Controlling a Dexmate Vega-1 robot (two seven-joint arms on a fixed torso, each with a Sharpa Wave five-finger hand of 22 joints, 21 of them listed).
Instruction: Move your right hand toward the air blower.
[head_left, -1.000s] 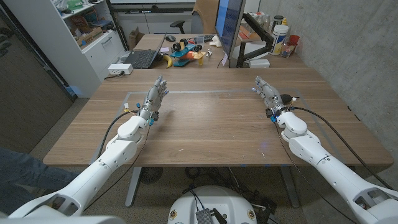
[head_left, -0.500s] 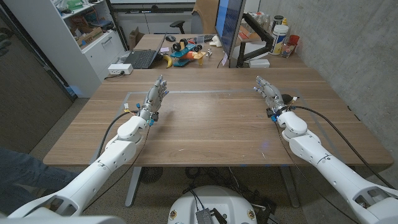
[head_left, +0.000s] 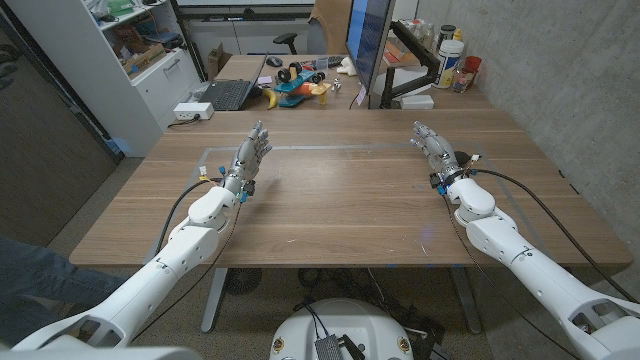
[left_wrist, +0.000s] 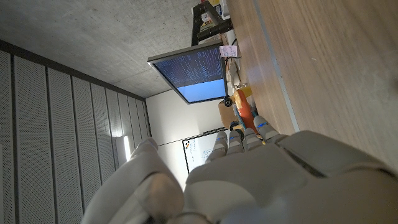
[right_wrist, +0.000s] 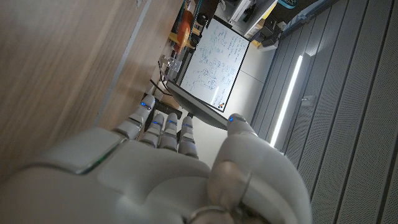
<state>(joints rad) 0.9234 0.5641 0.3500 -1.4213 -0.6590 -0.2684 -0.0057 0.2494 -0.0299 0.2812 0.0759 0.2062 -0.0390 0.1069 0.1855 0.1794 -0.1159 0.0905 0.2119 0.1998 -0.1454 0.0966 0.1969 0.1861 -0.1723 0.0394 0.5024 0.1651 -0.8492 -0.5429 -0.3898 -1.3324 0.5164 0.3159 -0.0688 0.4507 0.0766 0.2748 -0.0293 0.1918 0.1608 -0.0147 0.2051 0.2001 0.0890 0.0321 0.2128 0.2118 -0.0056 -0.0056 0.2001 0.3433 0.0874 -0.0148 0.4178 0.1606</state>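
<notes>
My right hand (head_left: 432, 148) is over the far right part of the worktop (head_left: 340, 205). Its fingers (head_left: 420, 132) are stretched out toward the far edge, a little apart, with nothing in them. In the right wrist view the back of this hand (right_wrist: 168, 168) is seen with the fingers (right_wrist: 163, 127) straight, side by side, held well above the wood. A whiteboard (right_wrist: 217, 59) stands in the room beyond them.

Just beside my right wrist, toward the worktop's right edge, there is a small dark shape (head_left: 463, 158). It is partly hidden by the hand and too small to read. It may be the air blower, but I cannot tell. A black cable (head_left: 530, 190) runs from that wrist along the arm, near the right edge.

My left hand (head_left: 250, 155) is over the far left part of the worktop, well apart from the right. Its fingers (head_left: 260, 136) are also straight, loosely spread and empty, reaching toward the far edge. In the left wrist view this hand (left_wrist: 249, 180) shows from behind, with its fingertips (left_wrist: 239, 134) pointing at a lit monitor (left_wrist: 198, 71).

A thin pale line of tape (head_left: 330, 147) runs across the worktop between the two hands, near the far edge. Beyond the far edge stands another desk with an open laptop (head_left: 228, 93), some colourful small things (head_left: 295, 85) and the monitor (head_left: 362, 40) on its stand.
</notes>
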